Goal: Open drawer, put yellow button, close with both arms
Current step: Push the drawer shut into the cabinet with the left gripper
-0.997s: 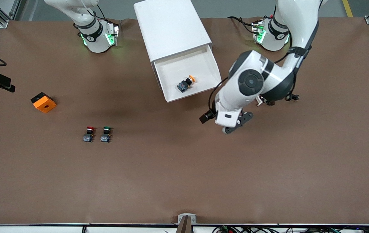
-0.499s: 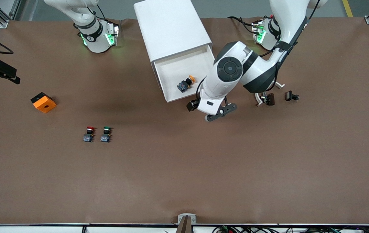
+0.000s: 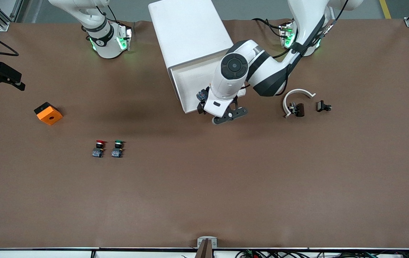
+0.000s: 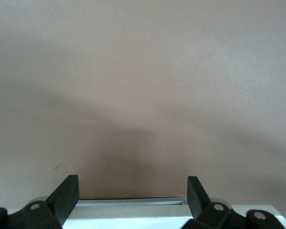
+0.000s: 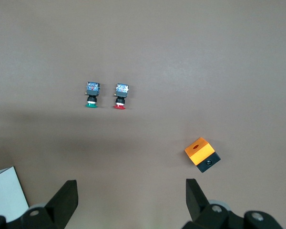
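The drawer (image 3: 186, 80) stands pulled out of the white cabinet (image 3: 190, 32). The yellow button lies in it; only its blue-grey base (image 3: 201, 95) shows, and the left arm hides the cap. My left gripper (image 4: 132, 181) is open and empty over the drawer's front edge, whose rim (image 4: 133, 207) lies between the fingers. In the front view the arm's wrist covers this gripper. My right gripper (image 5: 131, 183) is open and empty, high over the table at the right arm's end (image 3: 18, 80). It waits there.
A red button (image 3: 99, 147) and a green button (image 3: 118, 147) stand side by side, nearer the front camera. An orange box (image 3: 48, 113) lies toward the right arm's end. A white curved piece (image 3: 295, 98) and a small black part (image 3: 322, 106) lie toward the left arm's end.
The left arm has swung from the table beside the drawer to over the drawer's front edge, covering the button's cap. The right gripper has drifted slightly.
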